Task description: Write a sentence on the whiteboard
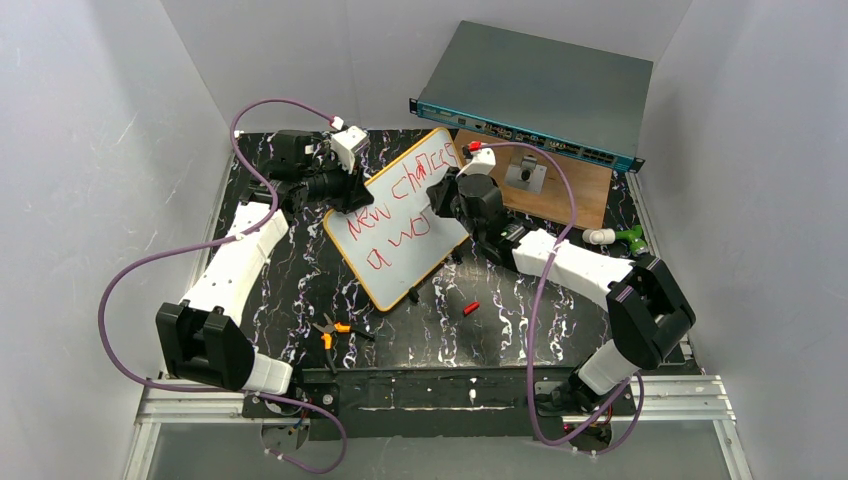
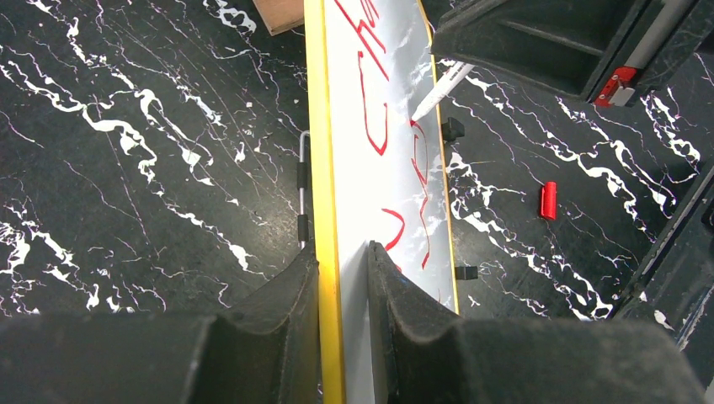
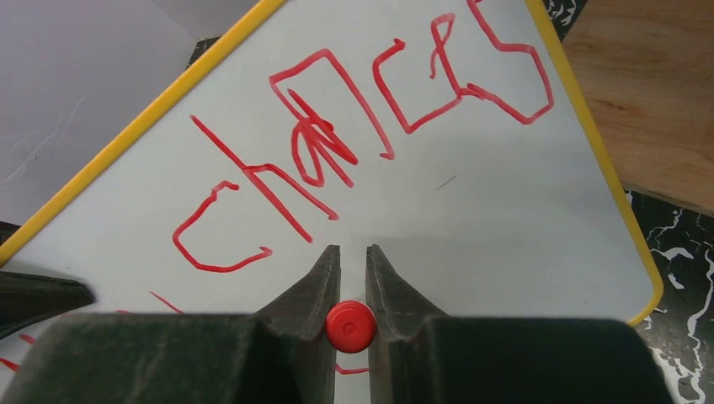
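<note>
Closest to the right wrist lens: right gripper [image 3: 353,252], jaws clenched on the red butt end of the marker [image 3: 351,326], whose body runs away from the camera toward the board. Left gripper [image 2: 341,252] is pinched over the yellow-orange rim of the whiteboard [image 3: 505,219], one finger on each face, bracing it.

Location: the whiteboard stands tilted on its clip feet near the middle of the black marbled table [image 1: 300,270], just in front of the wooden board [image 1: 575,190].

Status: the sentence [image 3: 337,151] is in red. Top line reads roughly "new chances", scrawled but complete. Second line is only begun: "a w" plus a partial stroke in the top view. In the left wrist view the marker tip appears to touch the surface at that line, though I cannot be sure of contact.

Step in hand, as I judge it: finishing the second line.

Notes for doing it well:
- Press lightly. Too much push would likely tip the board or slide it on its feet.
- Hold my left clamp firm and do not regrip mid-stroke.
- Use short strokes and lift clear between letters. The top line shows an overdrawn tangle mid-word that I should not repeat.
- Work rightward and watch the lower right rim. The room left looks sufficient.
- Keep my right fingers off the wet ink above.
- The red cap [image 1: 471,308] lies loose on the table, well apart from the board. Leave it.
</note>
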Motion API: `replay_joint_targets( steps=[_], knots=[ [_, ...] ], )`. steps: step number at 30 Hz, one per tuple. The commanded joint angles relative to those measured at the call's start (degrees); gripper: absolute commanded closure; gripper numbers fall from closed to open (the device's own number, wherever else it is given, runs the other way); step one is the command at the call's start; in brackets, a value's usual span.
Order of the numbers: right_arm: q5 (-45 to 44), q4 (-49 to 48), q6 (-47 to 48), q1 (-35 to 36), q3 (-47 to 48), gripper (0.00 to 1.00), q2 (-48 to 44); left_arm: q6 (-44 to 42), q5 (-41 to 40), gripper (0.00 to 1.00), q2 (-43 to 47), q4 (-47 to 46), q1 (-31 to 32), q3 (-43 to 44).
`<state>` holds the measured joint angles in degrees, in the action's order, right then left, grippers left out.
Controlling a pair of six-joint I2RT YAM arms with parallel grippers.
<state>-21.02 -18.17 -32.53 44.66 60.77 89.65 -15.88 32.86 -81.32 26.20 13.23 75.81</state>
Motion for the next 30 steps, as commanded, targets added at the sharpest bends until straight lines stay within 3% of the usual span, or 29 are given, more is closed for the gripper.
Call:
replay_joint_targets(
  steps=[1,30],
  knots=[
    [0.9,-4.7,-0.1,0.9,2.9,0.99,1.1,-5.8,-2.3,1.0,0.4,3.0,0.9,-0.7],
    [-3.9,-2.1,0.8,-1.8,-7.5,0.99,-4.0,-6.1,-2.6,1.0,0.7,3.5,1.0,-0.6]
  ],
)
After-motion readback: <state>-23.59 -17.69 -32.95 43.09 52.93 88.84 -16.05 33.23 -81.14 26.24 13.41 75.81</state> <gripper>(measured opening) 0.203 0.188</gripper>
